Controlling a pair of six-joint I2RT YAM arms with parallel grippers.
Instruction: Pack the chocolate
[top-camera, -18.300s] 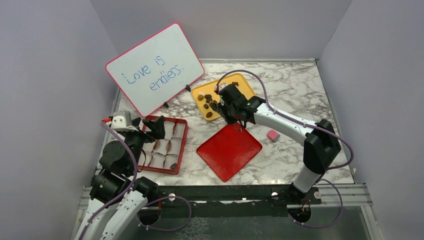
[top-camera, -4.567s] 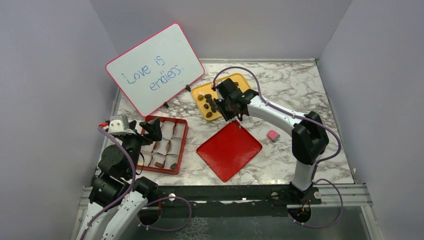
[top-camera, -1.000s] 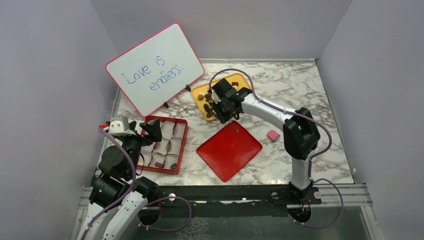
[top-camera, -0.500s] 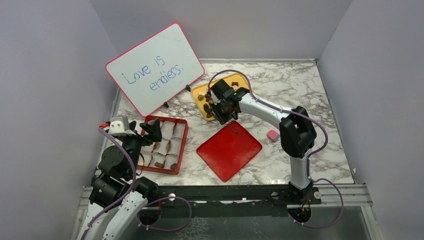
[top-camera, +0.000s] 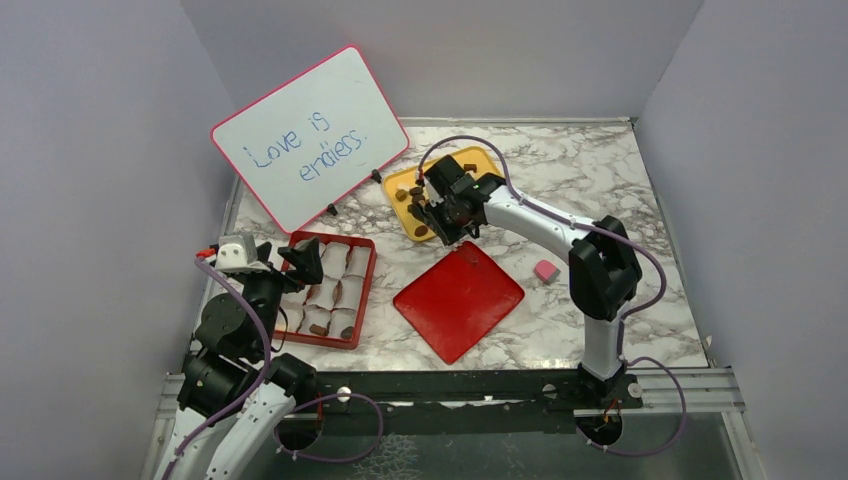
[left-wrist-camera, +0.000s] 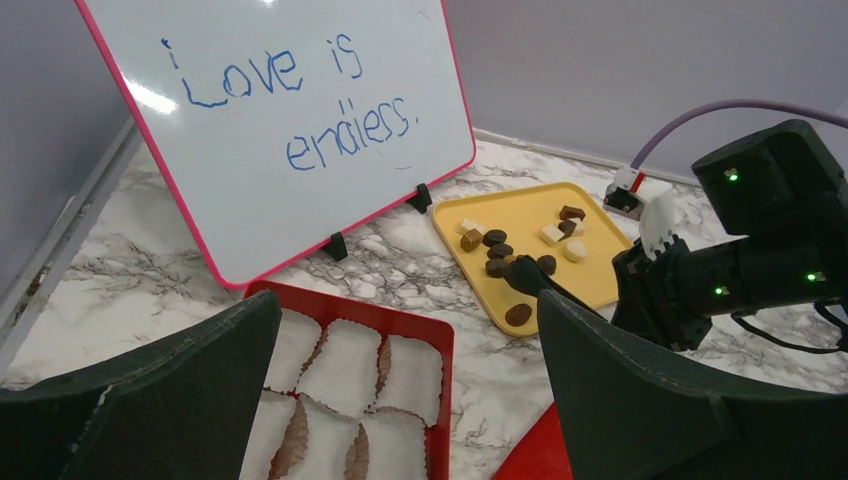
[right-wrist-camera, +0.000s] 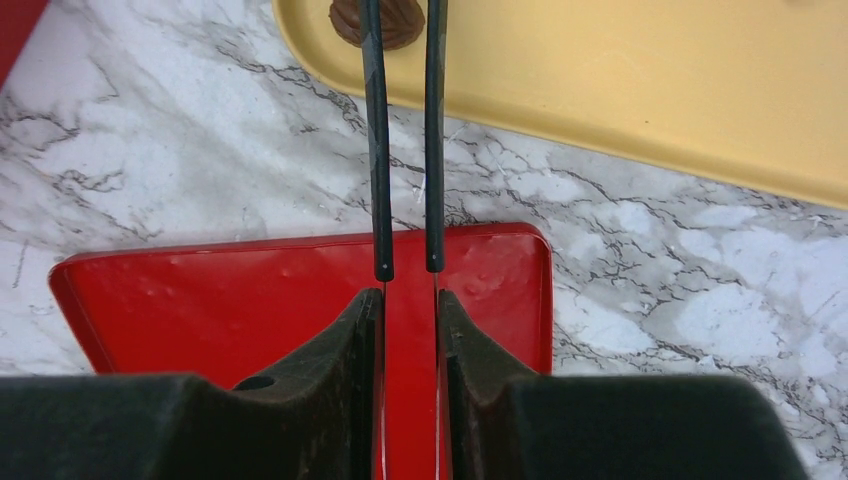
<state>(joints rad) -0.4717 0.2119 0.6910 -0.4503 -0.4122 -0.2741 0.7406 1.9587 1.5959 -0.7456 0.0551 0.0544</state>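
Observation:
Several chocolate pieces (top-camera: 415, 193), mostly dark brown and a few cream, lie on a yellow tray (top-camera: 482, 163) at the back middle. My right gripper (top-camera: 443, 212) hovers over the tray's near edge, shut on thin black tongs (right-wrist-camera: 378, 150). In the right wrist view the tongs pass over one brown chocolate (right-wrist-camera: 402, 22) on the yellow tray (right-wrist-camera: 650, 90). My left gripper (top-camera: 291, 257) is wide open above the red box (top-camera: 368, 292) of white paper cups (left-wrist-camera: 335, 365). The left wrist view shows the chocolate (left-wrist-camera: 497, 250) and the tong tip (left-wrist-camera: 522, 273) among the pieces.
A red lid (top-camera: 460, 300) lies flat in the middle of the marble table. A small pink cube (top-camera: 545, 270) sits to its right. A whiteboard (top-camera: 310, 135) reading "Love is endless" leans at the back left. Grey walls close in three sides.
The right gripper has lowered the tongs toward a chocolate at the tray's near edge, and its arm has shifted slightly. The left arm has not moved.

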